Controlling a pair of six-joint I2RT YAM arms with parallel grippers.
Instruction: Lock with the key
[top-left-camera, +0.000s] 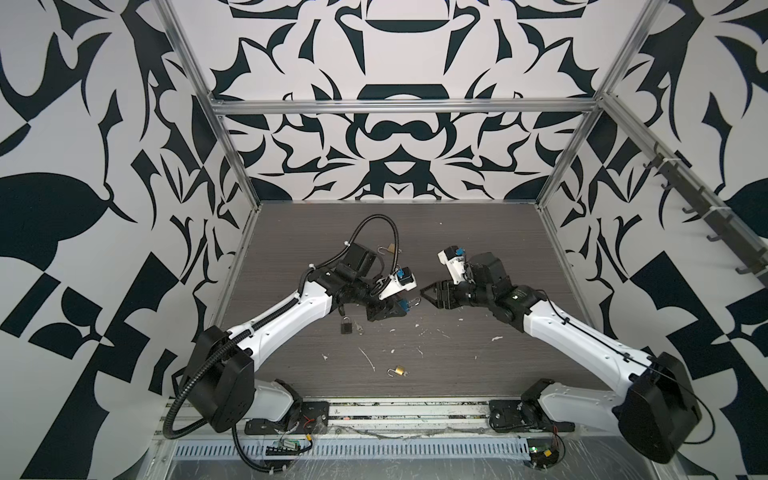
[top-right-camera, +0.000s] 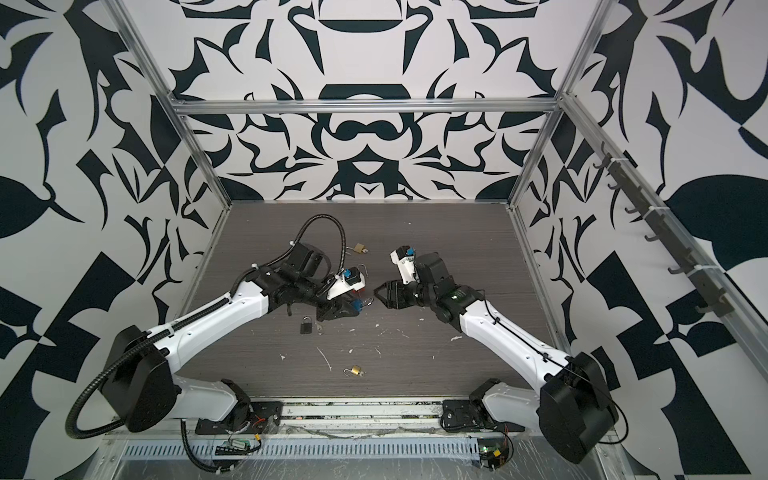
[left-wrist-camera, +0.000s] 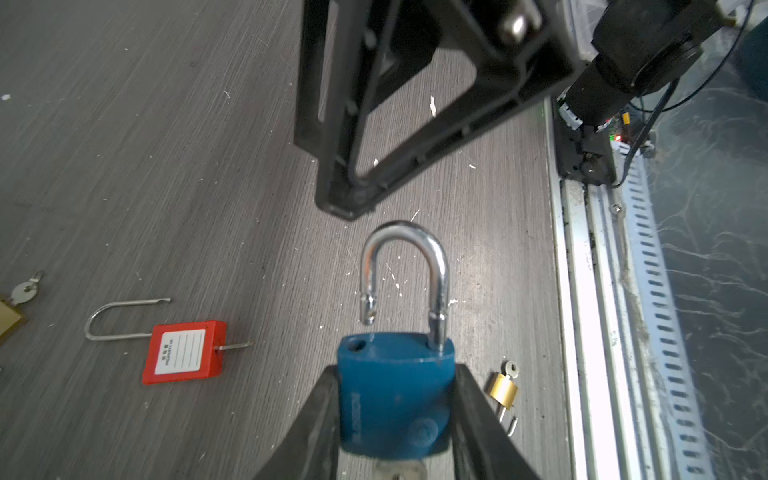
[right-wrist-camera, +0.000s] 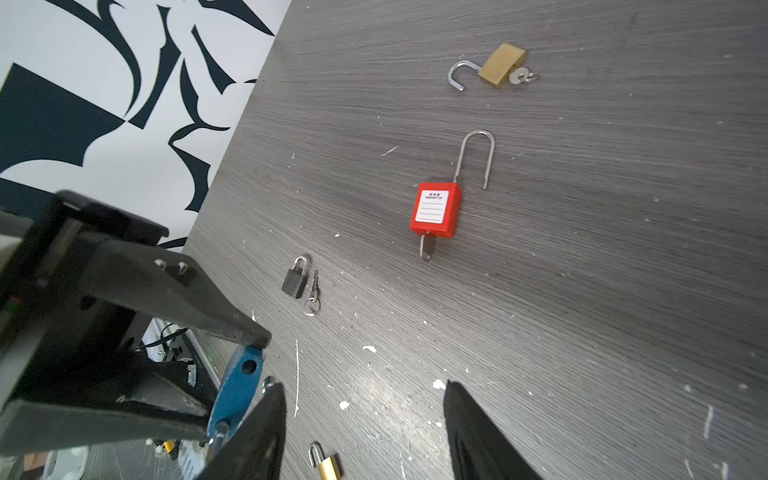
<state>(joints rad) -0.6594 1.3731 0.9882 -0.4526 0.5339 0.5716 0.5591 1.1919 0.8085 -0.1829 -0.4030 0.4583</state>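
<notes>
My left gripper (left-wrist-camera: 397, 370) is shut on the body of a blue padlock (left-wrist-camera: 395, 399), held above the table in both top views (top-left-camera: 402, 306) (top-right-camera: 356, 306). Its chrome shackle (left-wrist-camera: 405, 249) is raised, with one leg out of its hole. A silver key head (left-wrist-camera: 399, 471) shows under the body, between the fingers. My right gripper (right-wrist-camera: 361, 384) is open and holds nothing. It faces the left gripper near the table's middle (top-left-camera: 426, 297) (top-right-camera: 379, 293). One of its fingertips (left-wrist-camera: 345, 199) is just beyond the shackle's bend. In the right wrist view the blue padlock (right-wrist-camera: 237, 386) lies beside one finger.
On the dark table lie a red padlock (right-wrist-camera: 436, 208) with a long open shackle and its key inserted, a small black padlock (top-left-camera: 346, 325) with keys beside it, a brass padlock (top-left-camera: 400, 370) near the front, and another brass padlock (top-left-camera: 390, 248) farther back. White flecks dot the table.
</notes>
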